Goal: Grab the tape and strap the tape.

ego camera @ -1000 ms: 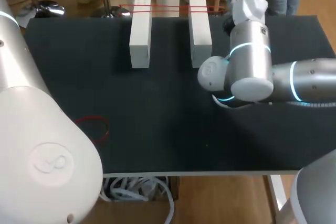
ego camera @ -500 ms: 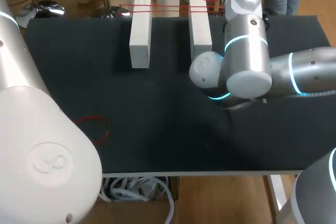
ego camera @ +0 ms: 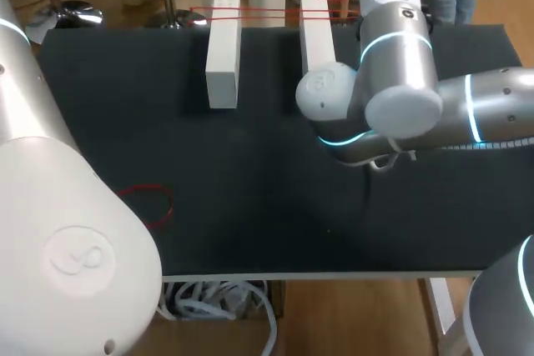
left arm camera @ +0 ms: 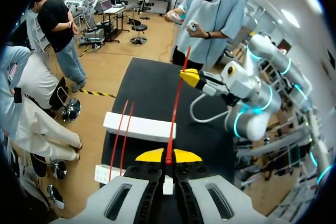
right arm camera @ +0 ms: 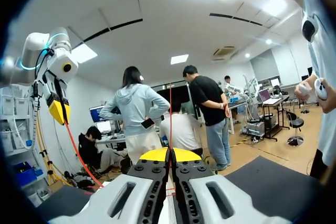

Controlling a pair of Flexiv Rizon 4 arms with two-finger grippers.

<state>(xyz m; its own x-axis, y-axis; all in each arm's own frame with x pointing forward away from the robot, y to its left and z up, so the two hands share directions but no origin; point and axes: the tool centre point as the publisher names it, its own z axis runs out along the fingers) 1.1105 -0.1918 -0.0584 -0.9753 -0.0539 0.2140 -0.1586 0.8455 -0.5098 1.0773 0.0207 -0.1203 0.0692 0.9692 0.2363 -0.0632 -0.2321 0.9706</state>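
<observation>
A thin red band [left arm camera: 176, 103] hangs slack between my two grippers, above the far side of the table. My left gripper [left arm camera: 168, 157] is shut on one end of it. My right gripper [right arm camera: 170, 154] is shut on the other end, with the band [right arm camera: 170, 114] running straight ahead from its tips. Each wrist view shows the other gripper: the right one [left arm camera: 195, 77] and the left one [right arm camera: 56, 111]. Two white blocks [ego camera: 223, 47] [ego camera: 317, 35] stand side by side. Another red band [ego camera: 259, 12] is strapped across their far ends.
A loose red band [ego camera: 154, 199] lies on the black table [ego camera: 250, 206] near the front left. My right arm's elbow [ego camera: 334, 102] hangs over the near end of the right block. My left arm's white housing [ego camera: 67, 239] fills the front left.
My right arm has swung left, and its elbow now covers the near end of the right block. Its wrist has stayed near the far edge. Both grippers remain shut.
</observation>
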